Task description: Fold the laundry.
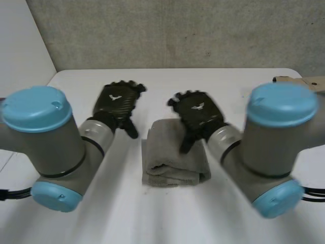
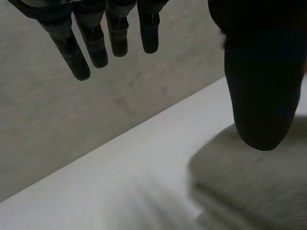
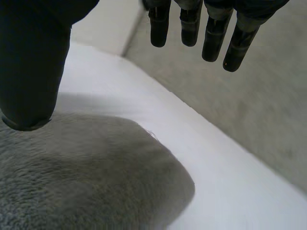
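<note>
Though folded, towel (image 1: pixel 172 161) under right hand (image 1: pixel 199 113).

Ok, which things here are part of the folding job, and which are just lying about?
Job in hand: grey towel, folded, between the arms; left hand, open, beside it; right hand, open, above its far edge.
Lying about: tan flat piece at the far right edge of the white table.

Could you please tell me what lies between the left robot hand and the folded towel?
Nothing but bare white table: the head view shows a clear strip of it between the left robot hand and the folded grey towel.
</note>
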You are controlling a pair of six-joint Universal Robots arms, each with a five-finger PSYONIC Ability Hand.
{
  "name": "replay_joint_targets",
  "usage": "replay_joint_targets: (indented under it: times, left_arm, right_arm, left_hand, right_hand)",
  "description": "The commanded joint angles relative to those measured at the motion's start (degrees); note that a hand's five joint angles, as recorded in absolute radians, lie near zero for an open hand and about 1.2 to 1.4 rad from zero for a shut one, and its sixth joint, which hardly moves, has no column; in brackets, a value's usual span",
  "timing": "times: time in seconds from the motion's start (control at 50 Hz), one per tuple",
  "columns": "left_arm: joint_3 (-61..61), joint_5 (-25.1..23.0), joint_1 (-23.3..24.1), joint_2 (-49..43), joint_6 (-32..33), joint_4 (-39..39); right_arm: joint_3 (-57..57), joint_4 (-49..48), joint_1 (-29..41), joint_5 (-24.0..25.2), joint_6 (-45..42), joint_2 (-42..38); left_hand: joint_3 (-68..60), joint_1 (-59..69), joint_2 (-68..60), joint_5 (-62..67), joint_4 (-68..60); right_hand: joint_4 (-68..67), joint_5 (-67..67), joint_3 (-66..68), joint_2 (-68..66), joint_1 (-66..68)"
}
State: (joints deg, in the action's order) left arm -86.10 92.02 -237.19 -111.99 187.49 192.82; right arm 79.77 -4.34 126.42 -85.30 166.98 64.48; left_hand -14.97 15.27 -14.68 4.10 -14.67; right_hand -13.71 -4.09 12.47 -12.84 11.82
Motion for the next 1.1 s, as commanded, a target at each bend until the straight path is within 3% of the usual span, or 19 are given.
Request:
replay_joint_targets:
  times: [0.02, 0.22, 0.34, 0.5, 0.66, 0.74, 0.92, 1.0, 1.1]
  left_arm:
    - [4.97, -4.22, 5.42, -6.20, -3.28, -1.39]
    - [14.11, -2.03, 5.34, -18.08, -1.61, -12.54]
    - [14.30, 2.19, 3.41, -20.28, 6.73, -16.51]
    - [12.45, 1.58, 4.37, -14.50, 8.68, -16.42]
    - [11.48, 0.97, 4.99, -2.62, 8.41, -14.75]
    - [11.48, -2.28, 4.55, 1.60, 8.24, -15.19]
    - [11.57, -19.93, -0.54, 6.44, 5.17, -20.80]
    - [12.01, -23.38, -1.87, 6.53, 4.11, -22.57]
    - [11.83, -23.56, -2.13, 7.23, 3.84, -22.49]
  right_arm:
    - [-0.75, 5.12, -4.16, 2.06, 9.60, -1.72]
    - [-6.90, 9.69, -4.95, 2.42, 7.84, -12.53]
    - [-8.05, 13.39, -4.95, 0.84, 0.82, -15.18]
    - [-5.15, 8.30, -4.60, -2.94, -3.33, -10.09]
    - [7.48, -3.91, -3.55, -3.47, -5.34, 3.88]
    - [12.76, -6.82, -1.27, -3.56, -5.96, 5.56]
    - [18.67, -12.97, 5.15, -6.55, -6.49, 3.11]
    - [18.15, -14.65, 5.68, -6.99, -6.49, -1.46]
    - [16.83, -15.52, 6.03, -7.08, -6.49, -5.06]
  left_hand:
    - [-1.46, 1.16, -1.75, 2.33, -1.76]
    - [-3.66, 3.35, -3.95, 4.52, -3.96]
    - [-3.66, 3.35, -3.95, 4.52, -3.96]
    - [-1.31, 1.00, -1.60, 2.17, -1.61]
    - [0.38, -0.68, 0.09, 0.49, 0.08]
    - [0.38, -0.68, 0.09, 0.49, 0.08]
    - [-0.63, 0.33, -0.92, 1.50, -0.93]
    - [-0.80, 0.49, -1.09, 1.66, -1.10]
    - [-0.80, 0.49, -1.09, 1.66, -1.10]
  right_hand:
    - [3.71, 4.09, -2.47, 2.84, -1.82]
    - [3.71, 4.09, -2.47, 2.84, -1.82]
    - [3.71, 4.09, -2.47, 2.84, -1.82]
    - [3.71, 4.09, -2.47, 2.84, -1.82]
    - [3.71, 4.09, -2.47, 2.84, -1.82]
    - [3.71, 4.09, -2.47, 2.84, -1.82]
    - [3.71, 4.09, -2.47, 2.84, -1.82]
    - [3.71, 4.09, -2.47, 2.84, -1.82]
    - [3.71, 4.09, -2.47, 2.84, -1.82]
